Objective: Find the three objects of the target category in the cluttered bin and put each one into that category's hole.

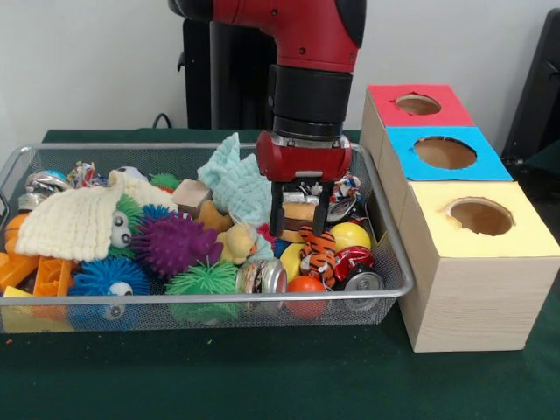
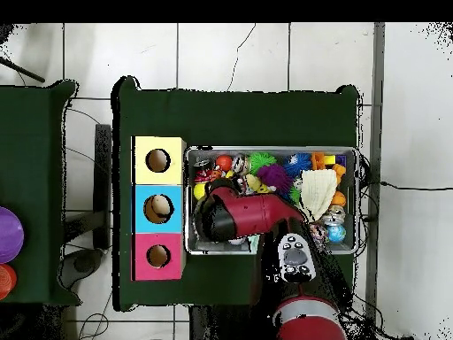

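Observation:
The silver wire-mesh bin [image 1: 52, 149] lies on the green table and is full of toys; it also shows in the overhead view [image 2: 270, 149]. My gripper [image 1: 298, 213] hangs low over the bin's right part. It is open, with its fingers on either side of a tan soft thing [image 1: 299, 211]. The orange tiger-striped plush [image 1: 318, 250] lies just in front of the gripper. The pale yellow plush [image 1: 236, 241] lies to its left. The red-topped hole [image 1: 417, 104] is in the farthest box and shows in the overhead view [image 2: 158, 256]. In the overhead view the arm [image 2: 252, 217] hides the gripper.
Blue-topped [image 1: 444, 152] and yellow-topped [image 1: 480, 216] boxes stand beside the bin's right end. The bin also holds purple [image 1: 171, 243], blue [image 1: 109, 278] and green [image 1: 203, 280] spiky balls, a cream knitted cloth [image 1: 74, 223], a mint cloth [image 1: 236, 179], cans [image 1: 360, 281] and smooth balls [image 1: 350, 236].

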Tool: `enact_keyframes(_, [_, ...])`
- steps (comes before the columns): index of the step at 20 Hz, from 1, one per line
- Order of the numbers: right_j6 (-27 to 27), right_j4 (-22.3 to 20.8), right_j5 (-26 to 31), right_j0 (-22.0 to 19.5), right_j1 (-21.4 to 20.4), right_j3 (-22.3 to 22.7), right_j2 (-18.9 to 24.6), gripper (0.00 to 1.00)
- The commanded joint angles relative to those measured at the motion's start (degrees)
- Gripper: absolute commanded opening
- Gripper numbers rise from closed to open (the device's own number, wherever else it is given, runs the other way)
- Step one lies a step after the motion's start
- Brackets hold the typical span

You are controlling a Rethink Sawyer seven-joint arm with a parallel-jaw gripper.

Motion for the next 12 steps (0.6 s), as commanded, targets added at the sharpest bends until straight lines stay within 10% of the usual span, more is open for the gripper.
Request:
enact_keyframes(1, [11.03, 3.01, -4.64, 3.08, 6.13, -6.20, -1.13, 1.00])
enact_keyframes(12, [11.23, 5.59, -7.06, 4.05, 7.75, -4.93, -2.21, 1.00])
